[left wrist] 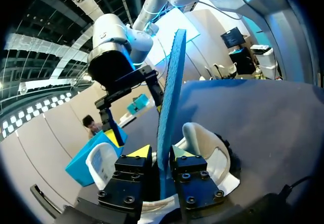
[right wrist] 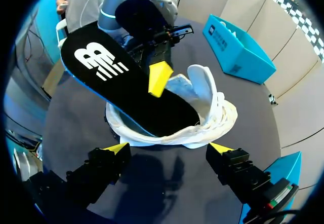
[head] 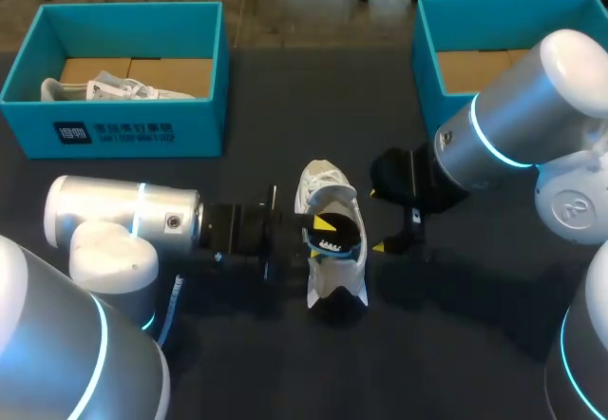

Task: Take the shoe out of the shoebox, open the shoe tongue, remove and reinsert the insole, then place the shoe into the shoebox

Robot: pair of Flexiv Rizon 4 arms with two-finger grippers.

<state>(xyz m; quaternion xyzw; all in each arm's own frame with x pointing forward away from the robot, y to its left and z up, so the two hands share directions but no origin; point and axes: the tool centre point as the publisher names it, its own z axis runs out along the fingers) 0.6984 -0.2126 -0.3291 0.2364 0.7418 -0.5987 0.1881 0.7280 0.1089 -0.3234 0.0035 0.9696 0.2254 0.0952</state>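
The left end effector (left wrist: 161, 153) grasps the insole (right wrist: 126, 89), hiding the inside of the shoe (head: 321, 184); the right end effector (right wrist: 169, 147), beside the shoe, stands released.

The shoe (head: 321, 181) looks like white woven cloth, matt. The insole (right wrist: 126, 89) is smooth matt black on top, with a rougher blue foam-like underside. The bench (head: 475, 334) is dark and matt. The shoebox (head: 190, 125) is matt teal card, plain brown inside. The left arm (head: 104, 216) has a smooth, glossy shell.

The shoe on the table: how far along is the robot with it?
Done: the shoe lies out on the table, tongue open. In hand: the left tool grips the insole, one end inside the shoe. Left: seating it, then boxing the shoe.
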